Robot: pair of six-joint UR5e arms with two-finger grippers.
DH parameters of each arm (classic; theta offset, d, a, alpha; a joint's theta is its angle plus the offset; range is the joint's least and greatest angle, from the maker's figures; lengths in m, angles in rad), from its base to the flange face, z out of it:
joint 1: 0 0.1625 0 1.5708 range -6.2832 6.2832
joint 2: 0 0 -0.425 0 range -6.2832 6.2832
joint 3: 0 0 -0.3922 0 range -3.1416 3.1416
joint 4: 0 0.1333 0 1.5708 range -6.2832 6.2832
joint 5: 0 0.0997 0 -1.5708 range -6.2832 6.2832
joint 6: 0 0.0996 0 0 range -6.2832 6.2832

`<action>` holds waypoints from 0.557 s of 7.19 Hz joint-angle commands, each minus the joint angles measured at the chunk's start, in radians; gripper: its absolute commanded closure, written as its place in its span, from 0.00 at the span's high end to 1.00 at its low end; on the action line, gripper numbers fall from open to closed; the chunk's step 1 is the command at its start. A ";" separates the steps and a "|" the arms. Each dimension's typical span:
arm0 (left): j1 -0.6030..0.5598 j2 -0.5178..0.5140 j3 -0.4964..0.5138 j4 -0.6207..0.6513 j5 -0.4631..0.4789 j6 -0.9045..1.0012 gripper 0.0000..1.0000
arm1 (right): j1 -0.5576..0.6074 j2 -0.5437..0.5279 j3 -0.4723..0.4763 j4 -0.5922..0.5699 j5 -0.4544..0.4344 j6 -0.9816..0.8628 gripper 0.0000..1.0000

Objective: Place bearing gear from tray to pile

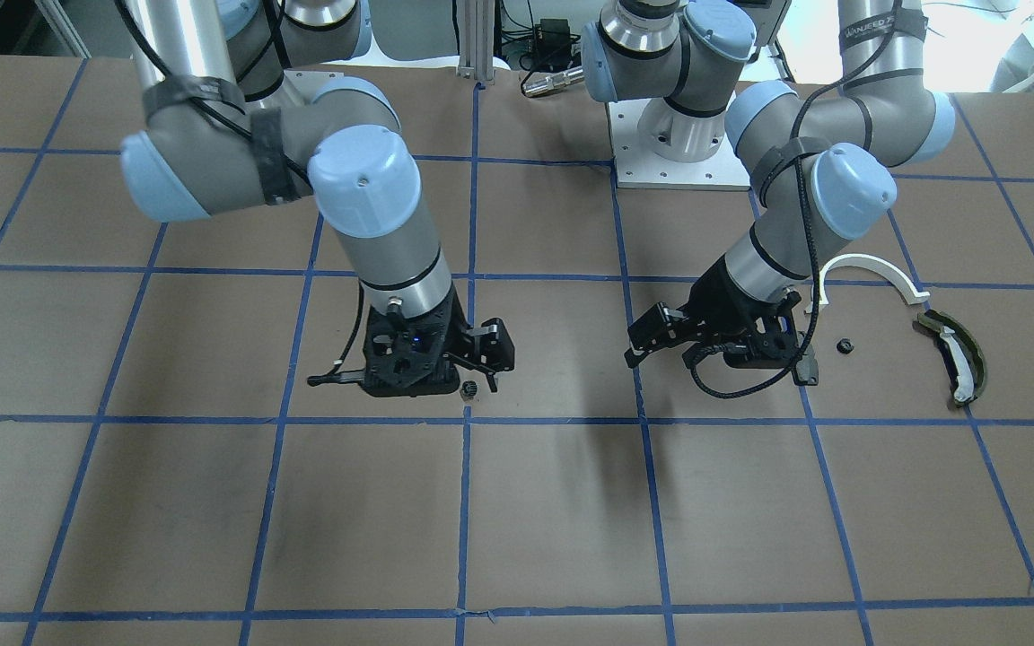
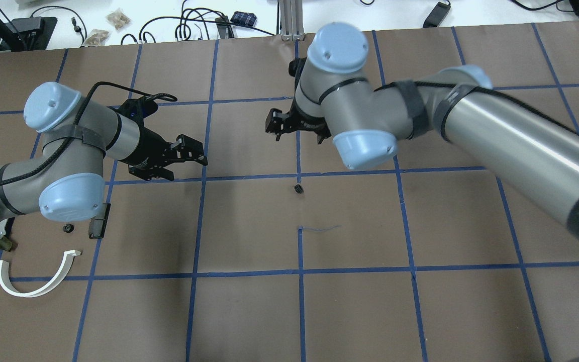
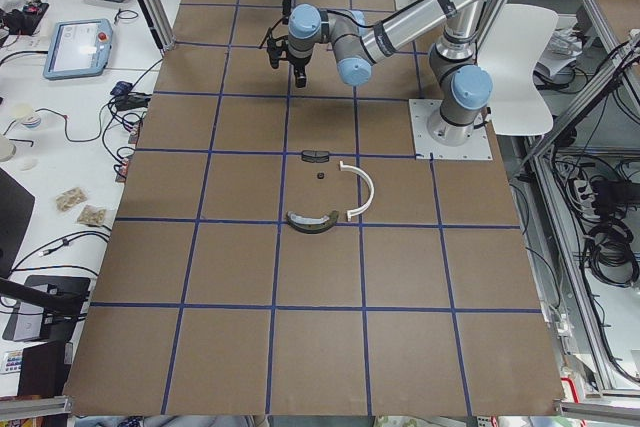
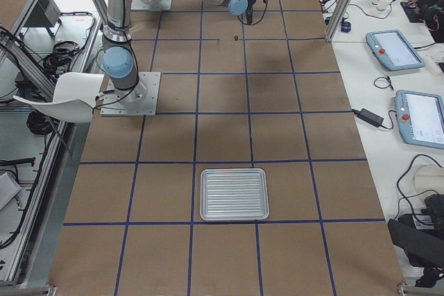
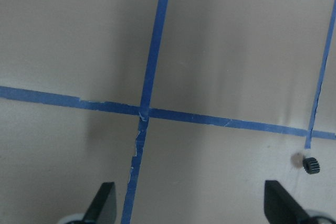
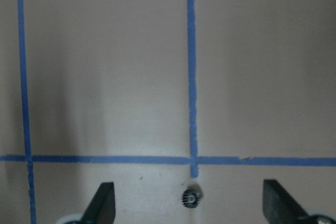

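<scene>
Bearing gear: we find the bearing gear (image 1: 470,388) lying loose on the table (image 1: 571,538). It is a small black toothed piece at the end of a blue tape line, just under a tape crossing near the centre of the overhead view.
Right gripper: the right gripper (image 1: 492,359) hangs just beside and above the gear, left of centre in the front-facing view. In the right wrist view its two fingertips sit far apart at the bottom corners, with the gear low between them. We read the claw as released and empty.
Left gripper: the left gripper (image 2: 191,151) hovers over bare table, left of centre in the overhead view. In the left wrist view its fingertips are spread wide with only tape lines between them, and the gear shows small at the lower right, above the right-hand fingertip. This claw is released too.
Pile: the pile lies at the right of the front-facing view. We count a white half-ring arc (image 1: 867,261), an olive-green curved piece (image 1: 975,359) with a white strip, a black block (image 1: 806,370) partly hidden behind the left wrist, and a small black part (image 1: 845,344) between block and green piece.
Gear and pile: these are well apart, with the left gripper between them.
Tray: a ribbed metal tray (image 4: 234,194) sits at the lower middle of the right-side view, well apart from the gear at the top.
</scene>
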 commanded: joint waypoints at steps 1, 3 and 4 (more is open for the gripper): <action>-0.177 -0.021 0.034 0.069 0.187 -0.149 1.00 | -0.106 -0.024 -0.259 0.403 -0.005 -0.108 1.00; -0.290 -0.072 0.063 0.082 0.250 -0.309 1.00 | -0.166 -0.040 -0.410 0.631 -0.109 -0.112 1.00; -0.345 -0.096 0.086 0.077 0.285 -0.385 1.00 | -0.184 -0.068 -0.432 0.690 -0.152 -0.112 1.00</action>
